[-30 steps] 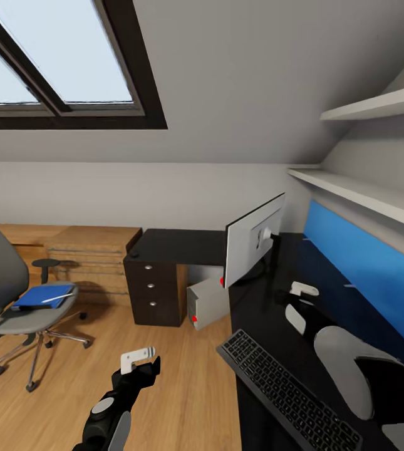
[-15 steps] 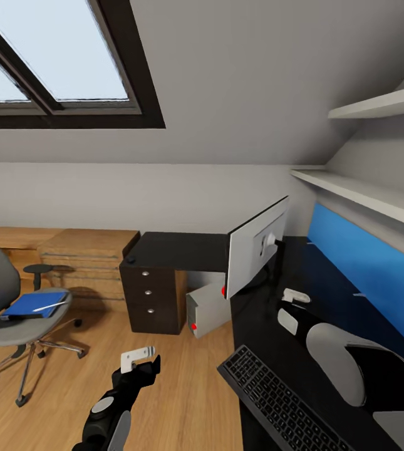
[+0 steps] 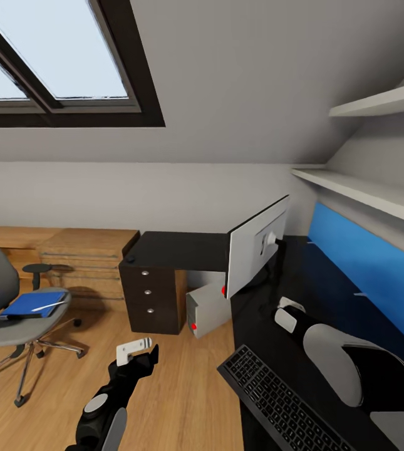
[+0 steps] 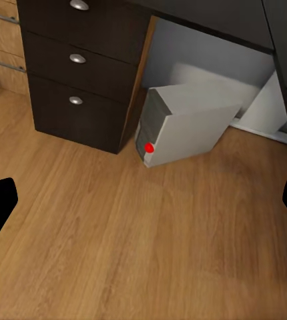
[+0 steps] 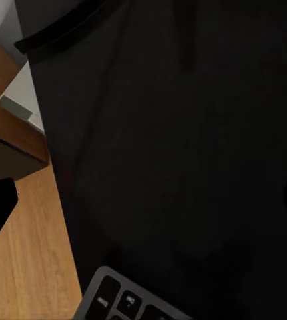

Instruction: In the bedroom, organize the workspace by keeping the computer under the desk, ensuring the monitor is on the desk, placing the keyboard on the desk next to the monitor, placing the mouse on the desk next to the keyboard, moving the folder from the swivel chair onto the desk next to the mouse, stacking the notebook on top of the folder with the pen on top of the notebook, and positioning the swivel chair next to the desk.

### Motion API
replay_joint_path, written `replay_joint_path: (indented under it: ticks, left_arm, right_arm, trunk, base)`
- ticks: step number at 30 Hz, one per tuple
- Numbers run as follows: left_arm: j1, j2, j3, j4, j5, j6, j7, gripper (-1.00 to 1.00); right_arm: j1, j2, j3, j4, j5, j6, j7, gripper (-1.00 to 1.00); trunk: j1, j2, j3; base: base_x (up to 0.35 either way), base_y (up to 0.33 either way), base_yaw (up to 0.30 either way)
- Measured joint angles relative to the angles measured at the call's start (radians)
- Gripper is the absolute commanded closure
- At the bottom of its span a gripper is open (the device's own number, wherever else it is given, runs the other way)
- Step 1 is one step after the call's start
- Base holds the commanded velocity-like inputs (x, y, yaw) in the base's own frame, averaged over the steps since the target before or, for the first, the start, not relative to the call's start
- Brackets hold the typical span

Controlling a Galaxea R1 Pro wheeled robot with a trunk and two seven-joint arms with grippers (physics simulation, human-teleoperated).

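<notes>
Nearest: my left gripper [image 3: 134, 352] hangs over the wood floor, fingers spread, holding nothing. My right gripper [image 3: 287, 311] sits low over the desk [image 3: 183, 247]; its fingertips sit wide apart in the wrist view, nothing between them. The keyboard [image 3: 277, 401] overhangs the desk's near edge; a careless forearm sweep could knock it off. Next, the monitor [image 3: 256, 245] stands on the desk, the computer [image 4: 183, 128] under it. Farthest: the swivel chair [image 3: 7, 300] carries the folder [image 3: 31, 304] and pen [image 3: 46, 306]. Rolling over, I risk bumping the chair and spilling both.

Attic home office: skylight [image 3: 51, 56], desk [image 3: 183, 247], swivel chair [image 3: 7, 300]
</notes>
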Motion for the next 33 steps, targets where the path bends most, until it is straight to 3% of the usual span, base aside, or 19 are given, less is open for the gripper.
replay_joint_path:
  ticks: [22,26,33]
  left_arm:
    - [0.001,0.0,0.0,-0.002,0.0,0.0,0.0,-1.0]
    - [0.001,0.0,0.0,-0.002,0.0,0.0,0.001,-1.0]
    - [0.001,0.0,0.0,-0.001,0.0,0.0,0.002,-1.0]
  right_arm:
    - [0.001,0.0,-0.001,0.0,-0.042,0.002,-0.006,-1.0]
    - [0.001,0.0,-0.001,0.0,-0.068,0.0,-0.068,-1.0]
    - [0.001,0.004,0.0,0.0,-0.073,0.001,-0.091,-1.0]
  trunk:
    - [0.084,-0.154,-0.069]
    - [0.1,-0.182,-0.082]
    - [0.127,-0.231,-0.104]
  base:
    - [0.0,0.0,0.0]
    - [0.0,0.0,0.0]
    - [0.0,0.0,0.0]
